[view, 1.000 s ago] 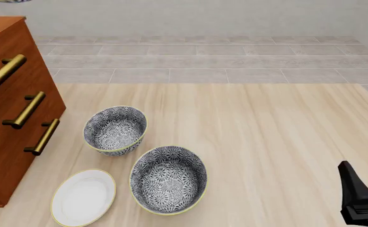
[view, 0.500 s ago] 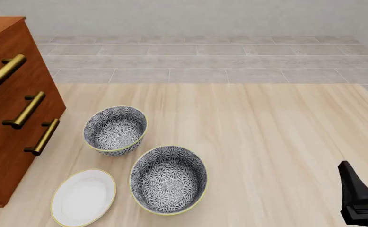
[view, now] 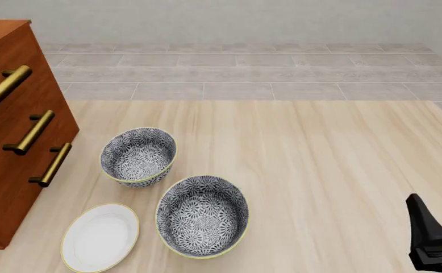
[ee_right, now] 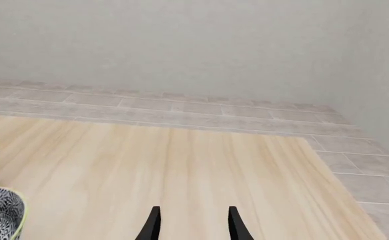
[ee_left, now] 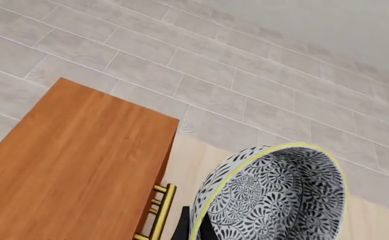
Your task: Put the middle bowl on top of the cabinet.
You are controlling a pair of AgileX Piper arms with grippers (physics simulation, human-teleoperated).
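In the left wrist view the middle bowl (ee_left: 274, 195), deep, with a grey-and-white floral pattern and a yellow rim, hangs in the air with its rim clamped in my left gripper (ee_left: 193, 229). It is beside and above the cabinet's flat reddish-brown top (ee_left: 81, 165). The front view does not show that gripper or that bowl. The cabinet (view: 9, 142) stands at the table's left, with brass bar handles (view: 32, 132). My right gripper (ee_right: 193, 225) hovers open and empty over bare table at the near right (view: 429, 242).
Two more floral bowls (view: 138, 156) (view: 202, 216) sit on the wooden table (view: 320, 170) next to the cabinet. A flat white plate (view: 100, 237) with a yellow rim lies in front of them. Grey tiled floor (view: 244, 74) lies beyond the table's far edge.
One second ago a sliver of patterned bowl showed at the front view's top left edge; it has since left that view. Nothing on the table or the right arm has moved.
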